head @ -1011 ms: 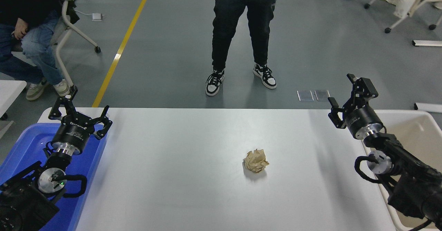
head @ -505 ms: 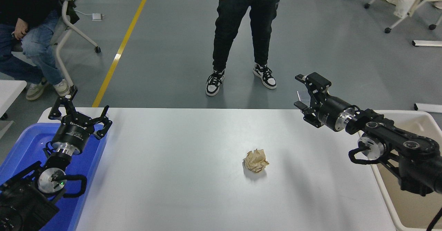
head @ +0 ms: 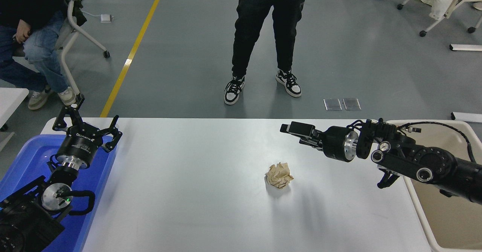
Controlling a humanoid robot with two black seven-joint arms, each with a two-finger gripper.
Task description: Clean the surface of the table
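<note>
The white table surface (head: 188, 199) holds one crumpled tan paper ball (head: 279, 175) a little right of its middle. My right gripper (head: 293, 130) reaches in from the right and points left, above the table. It is up and to the right of the ball, apart from it, open and empty. My left gripper (head: 86, 122) is parked at the lower left over the blue tub, open and empty.
A blue plastic tub (head: 22, 158) sits at the table's left end and a cream-white bin (head: 452, 214) at its right end. A person (head: 260, 37) stands beyond the far edge. Another person (head: 30, 45) sits on a chair at the far left.
My right arm has swung from over the cream bin leftward and down over the table, the gripper turning to point left toward the ball. The ball and left arm have not moved.
</note>
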